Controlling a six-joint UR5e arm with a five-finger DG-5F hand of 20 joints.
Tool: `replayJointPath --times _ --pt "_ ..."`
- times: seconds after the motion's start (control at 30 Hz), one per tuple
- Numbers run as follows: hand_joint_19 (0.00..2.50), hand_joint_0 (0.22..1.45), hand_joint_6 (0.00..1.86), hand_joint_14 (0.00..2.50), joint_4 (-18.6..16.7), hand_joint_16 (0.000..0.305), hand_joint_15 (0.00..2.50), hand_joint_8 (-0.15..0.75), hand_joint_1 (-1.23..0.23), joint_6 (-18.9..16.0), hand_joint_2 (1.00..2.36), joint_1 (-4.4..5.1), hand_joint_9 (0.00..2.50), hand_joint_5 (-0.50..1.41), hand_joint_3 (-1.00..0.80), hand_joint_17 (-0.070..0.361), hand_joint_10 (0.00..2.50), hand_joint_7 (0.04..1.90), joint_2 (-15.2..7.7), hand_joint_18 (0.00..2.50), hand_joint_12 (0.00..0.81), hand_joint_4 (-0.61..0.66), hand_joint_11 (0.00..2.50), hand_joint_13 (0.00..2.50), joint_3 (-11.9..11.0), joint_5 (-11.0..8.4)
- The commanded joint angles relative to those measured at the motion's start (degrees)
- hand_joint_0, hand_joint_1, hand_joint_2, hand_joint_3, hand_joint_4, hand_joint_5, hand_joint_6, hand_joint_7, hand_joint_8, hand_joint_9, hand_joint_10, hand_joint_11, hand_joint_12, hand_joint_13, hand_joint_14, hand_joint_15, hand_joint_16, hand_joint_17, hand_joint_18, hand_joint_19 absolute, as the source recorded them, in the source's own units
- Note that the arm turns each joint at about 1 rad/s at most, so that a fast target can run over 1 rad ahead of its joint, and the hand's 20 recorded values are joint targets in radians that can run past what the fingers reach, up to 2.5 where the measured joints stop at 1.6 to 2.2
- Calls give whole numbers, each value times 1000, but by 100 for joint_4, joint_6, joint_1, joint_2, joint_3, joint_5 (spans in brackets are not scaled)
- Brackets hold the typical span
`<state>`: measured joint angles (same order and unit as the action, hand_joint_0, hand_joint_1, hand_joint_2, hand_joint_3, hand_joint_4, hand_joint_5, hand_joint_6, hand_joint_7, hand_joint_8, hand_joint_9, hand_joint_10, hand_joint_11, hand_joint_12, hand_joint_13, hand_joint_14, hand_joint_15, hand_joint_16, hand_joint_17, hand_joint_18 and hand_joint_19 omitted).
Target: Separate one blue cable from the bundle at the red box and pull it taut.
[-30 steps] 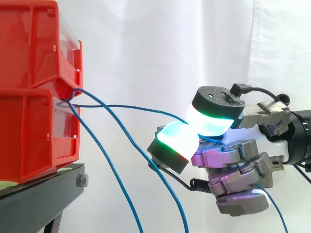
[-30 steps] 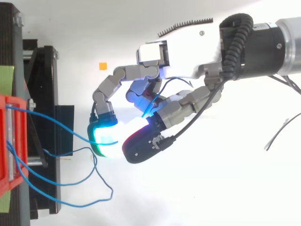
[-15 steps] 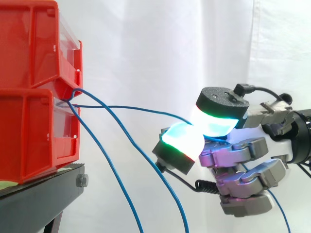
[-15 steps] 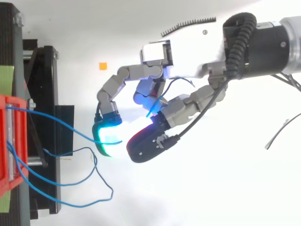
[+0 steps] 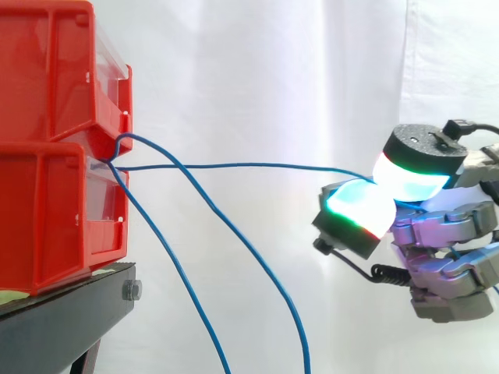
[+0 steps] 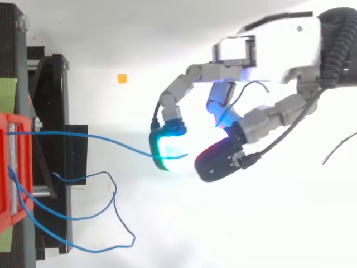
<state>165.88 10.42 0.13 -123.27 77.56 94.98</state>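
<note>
Blue cable [image 5: 234,165]: pinched between glowing fingertips [image 5: 355,204] of hand [image 6: 268,47], spanning from red box [image 5: 47,210]. Hand has drawn back from box; sag gone, near taut. Other cables [image 5: 248,257] hang slack.

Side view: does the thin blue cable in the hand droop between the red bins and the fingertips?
No, the thin blue cable runs nearly straight from the stacked red plastic bins to the hand's glowing pads.
</note>
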Motion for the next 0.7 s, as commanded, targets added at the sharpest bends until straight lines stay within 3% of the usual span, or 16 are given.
replayJointPath --times 0.0,0.2,0.27,0.67 --pt "1169 528 868 594 5 62 1269 139 -808 -23 1662 22 1202 -53 40 140 1103 1064 110 1035 415 -485 1384 1202 137 -59" --pt "1176 525 868 578 -91 63 1274 140 -807 -137 1675 40 1200 -53 37 142 1050 1058 101 1018 425 -483 1390 1194 137 -68" --pt "1175 526 868 575 -452 62 1267 138 -806 -269 1672 75 1198 -54 37 140 1049 1063 101 1019 428 -477 1385 1196 137 -94" --pt "1172 529 870 542 -460 63 1272 139 -807 -67 1663 172 1200 -53 41 141 1026 1052 101 1023 424 -484 1400 1200 137 -138"
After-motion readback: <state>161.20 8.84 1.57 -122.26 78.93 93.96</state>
